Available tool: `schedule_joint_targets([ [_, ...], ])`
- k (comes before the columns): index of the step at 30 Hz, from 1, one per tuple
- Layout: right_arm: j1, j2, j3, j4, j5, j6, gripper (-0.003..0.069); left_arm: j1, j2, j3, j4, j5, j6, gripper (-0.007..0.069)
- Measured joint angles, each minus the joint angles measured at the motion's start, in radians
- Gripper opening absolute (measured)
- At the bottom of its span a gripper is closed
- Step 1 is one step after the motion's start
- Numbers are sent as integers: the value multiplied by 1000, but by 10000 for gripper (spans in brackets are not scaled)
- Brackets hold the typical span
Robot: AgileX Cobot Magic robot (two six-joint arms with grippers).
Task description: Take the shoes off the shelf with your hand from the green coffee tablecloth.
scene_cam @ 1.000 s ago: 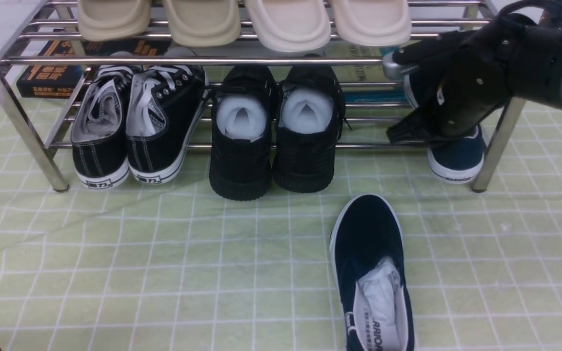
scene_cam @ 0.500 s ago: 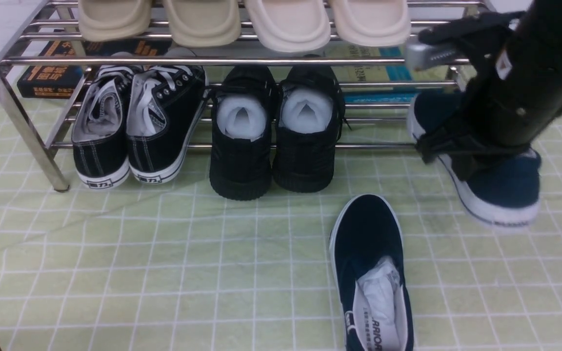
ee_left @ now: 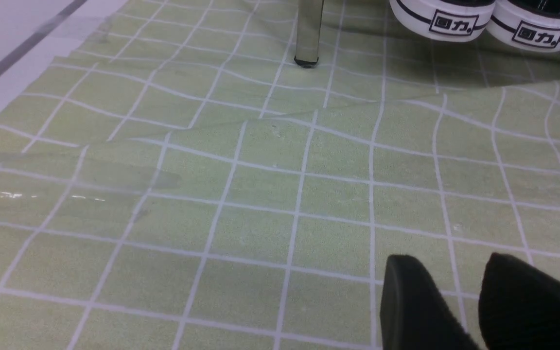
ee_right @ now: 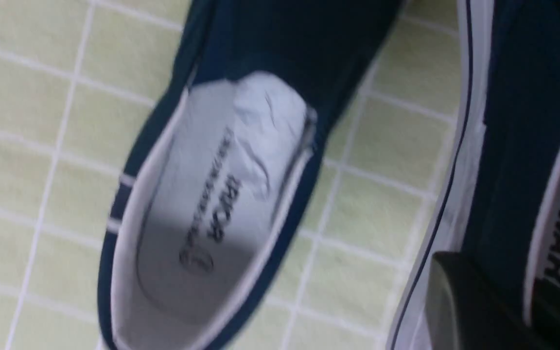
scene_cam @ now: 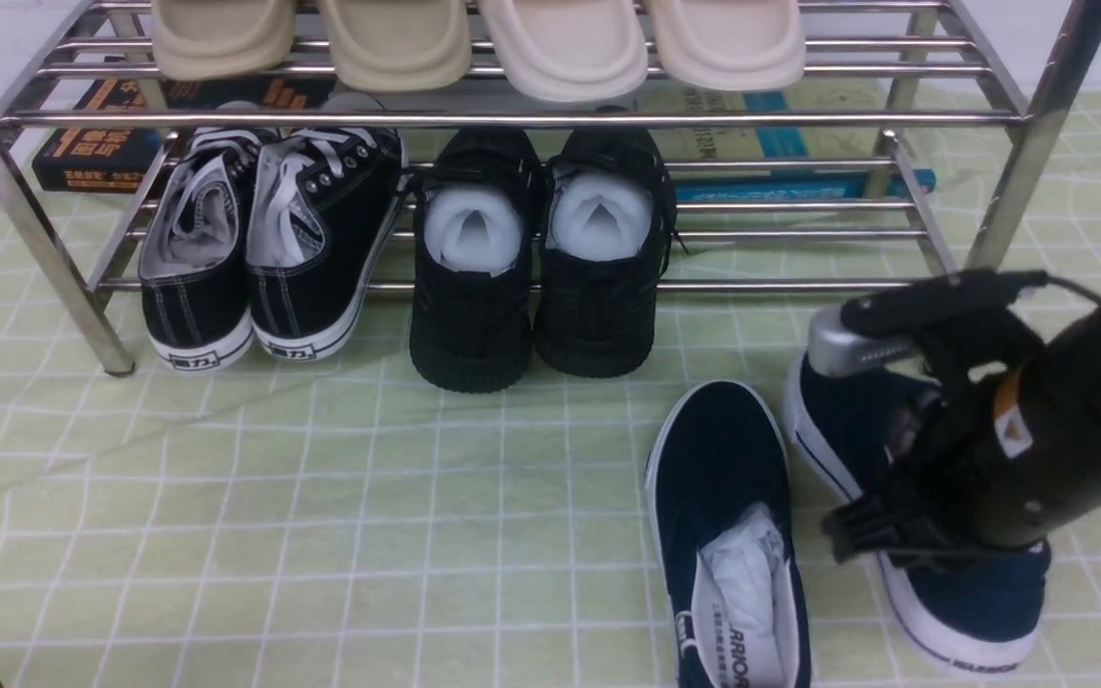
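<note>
Right gripper (scene_cam: 895, 535) is pinching one navy slip-on (scene_cam: 976, 597) by its side wall, holding it beside its mate (scene_cam: 718, 468), toward the tablecloth's (scene_cam: 321, 535) near edge.

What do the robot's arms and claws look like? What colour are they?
The right arm is a thick black tube with a shiny silver block, a small orange-and-white sticker and a thin black cable on top. The right claw is black and ridged. The left claw has two smooth black fingers with rounded tips.
</note>
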Motion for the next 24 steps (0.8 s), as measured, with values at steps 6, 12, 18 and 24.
schedule_joint_targets([
  [6,0,55,57,-2,-78,62,22,0,0,0,0,0,0,242],
  [12,10,108,57,14,-94,90,64,0,0,0,0,0,0,242],
  [18,10,127,46,97,-50,79,320,0,0,0,0,0,0,242],
  [24,10,73,-67,135,116,-46,409,0,0,0,0,0,0,242],
])
